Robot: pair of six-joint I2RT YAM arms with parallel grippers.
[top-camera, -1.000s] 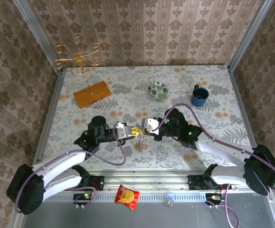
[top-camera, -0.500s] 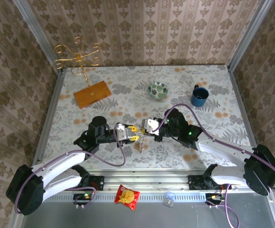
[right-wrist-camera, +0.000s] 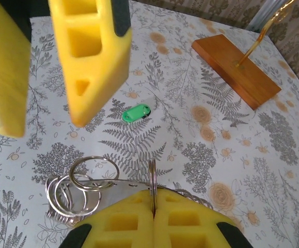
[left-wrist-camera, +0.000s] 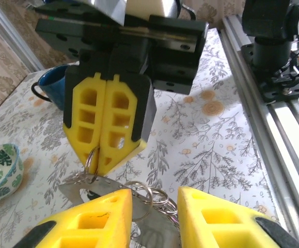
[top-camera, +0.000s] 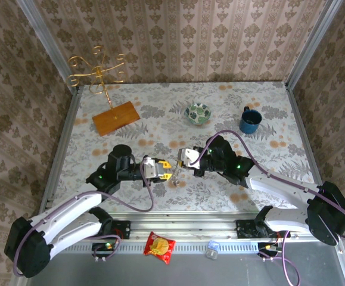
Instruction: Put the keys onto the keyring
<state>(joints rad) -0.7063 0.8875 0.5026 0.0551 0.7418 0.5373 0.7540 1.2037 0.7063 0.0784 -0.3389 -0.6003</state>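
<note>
The left gripper [top-camera: 165,168] has opened. A second ago its jaws were shut, close against the right gripper [top-camera: 182,165]; now they stand apart. The left arm has drawn back to the left and a little nearer, opening a small gap between the two grippers. The keyring [top-camera: 175,178], pinched by the right gripper, now hangs slightly farther back than before.

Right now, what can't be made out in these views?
Top external: ring bundle, too small to tell keys from rings.
Left wrist: bundle's lower part, hidden behind the left gripper and cut by the bottom edge.
Right wrist: gold stand, cut by the top edge.
</note>
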